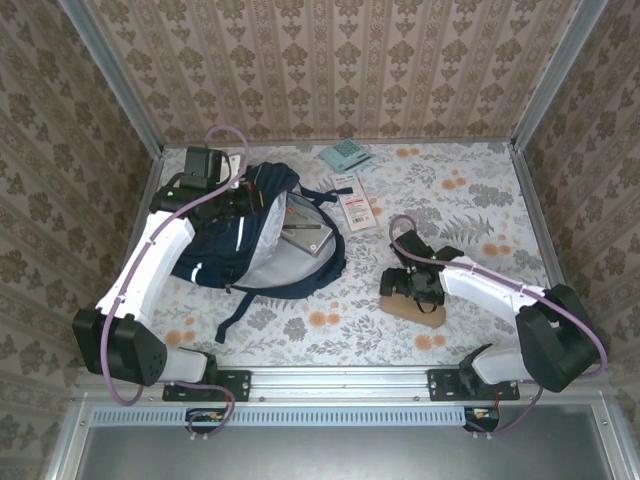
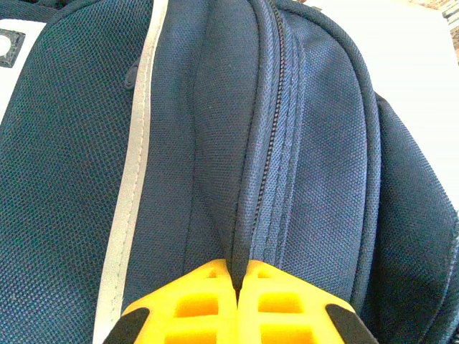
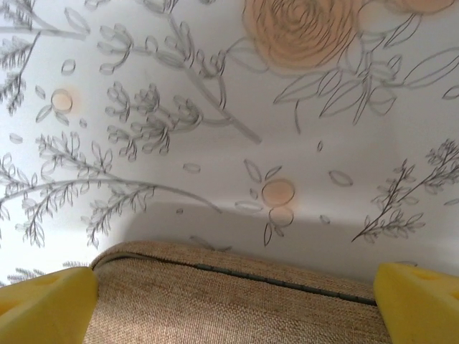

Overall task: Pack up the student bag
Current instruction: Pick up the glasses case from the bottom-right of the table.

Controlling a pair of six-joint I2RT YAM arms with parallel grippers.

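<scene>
Bag (image 1: 250, 240) is seen lying open toward far-left corner of table (image 1: 470, 200). Judged soft, floppy, light; best taken at seam or zip edge. Fold beside zip is pinched by closed left gripper (image 2: 238, 287). Right gripper (image 1: 415, 283) is spread wide over tan pouch (image 3: 237, 294).

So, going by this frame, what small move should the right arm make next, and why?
Probably close the right gripper on the tan woven pouch: its open jaws straddle it on the table, while the left gripper is shut on the student bag beside its zipper, and the bag lies open.
</scene>
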